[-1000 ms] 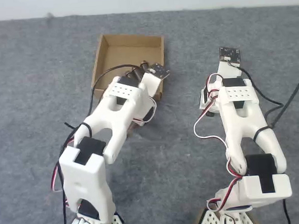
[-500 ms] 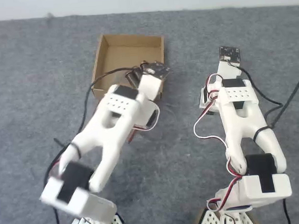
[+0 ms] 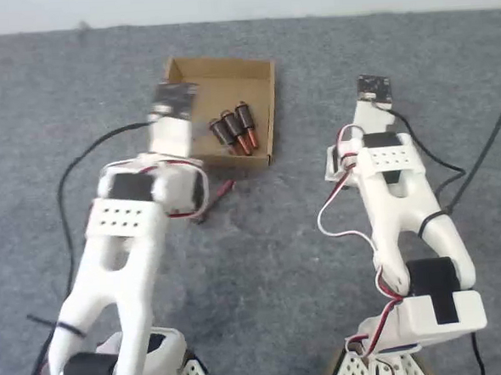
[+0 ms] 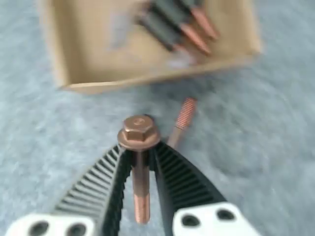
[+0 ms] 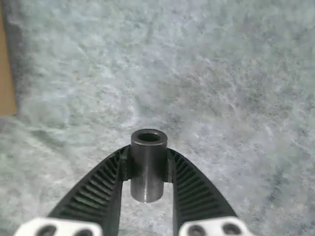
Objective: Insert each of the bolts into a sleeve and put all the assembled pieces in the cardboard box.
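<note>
High view: on the grey felt table (image 3: 312, 82), the open brown cardboard box (image 3: 215, 88) holds three dark-sleeved copper assemblies (image 3: 233, 131) side by side. Wrist views: my left tool (image 4: 139, 147) grips a copper hex-head bolt (image 4: 140, 135), shank along the fingers (image 4: 112, 173), head toward the box; my right tool (image 5: 148, 160) grips a dark cylindrical sleeve (image 5: 148, 169), bore outward. A loose copper bolt (image 4: 182, 120) lies just beside the box.
</note>
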{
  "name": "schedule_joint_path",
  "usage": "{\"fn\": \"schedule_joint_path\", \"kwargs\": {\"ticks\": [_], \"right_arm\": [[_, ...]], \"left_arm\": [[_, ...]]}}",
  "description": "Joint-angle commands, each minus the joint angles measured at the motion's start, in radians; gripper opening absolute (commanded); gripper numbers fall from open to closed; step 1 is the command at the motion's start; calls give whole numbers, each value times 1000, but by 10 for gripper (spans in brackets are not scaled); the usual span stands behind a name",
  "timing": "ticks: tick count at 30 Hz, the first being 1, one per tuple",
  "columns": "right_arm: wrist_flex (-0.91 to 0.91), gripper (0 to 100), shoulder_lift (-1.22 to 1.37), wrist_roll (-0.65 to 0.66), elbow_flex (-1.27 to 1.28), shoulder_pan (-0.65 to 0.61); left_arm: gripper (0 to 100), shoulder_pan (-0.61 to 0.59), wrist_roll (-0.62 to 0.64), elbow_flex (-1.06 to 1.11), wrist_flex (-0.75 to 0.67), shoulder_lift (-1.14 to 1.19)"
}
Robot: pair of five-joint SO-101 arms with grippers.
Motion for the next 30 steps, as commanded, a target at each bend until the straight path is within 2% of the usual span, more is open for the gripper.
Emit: {"fn": "schedule_joint_path", "kwargs": {"ticks": [1,5,12,17,21,26,30], "right_arm": [[-96,6,-31,17,41,-68],[-213,6,-31,17,69,-131],[-472,6,-65,17,71,-151],[-685,6,-85,17,74,-153],[-908,6,-58,17,75,-153],[-1208,6,64,17,71,-153],[-1419,6,194,18,44,-176]], "left_arm": [[15,-126,126,45,-141,-69],[15,-230,230,157,-269,-66],[15,-313,236,374,-479,-75],[15,-379,235,386,-483,-75],[15,-384,232,387,-479,-75],[15,-382,166,407,-480,-75],[15,-381,166,409,-483,-75]]}}
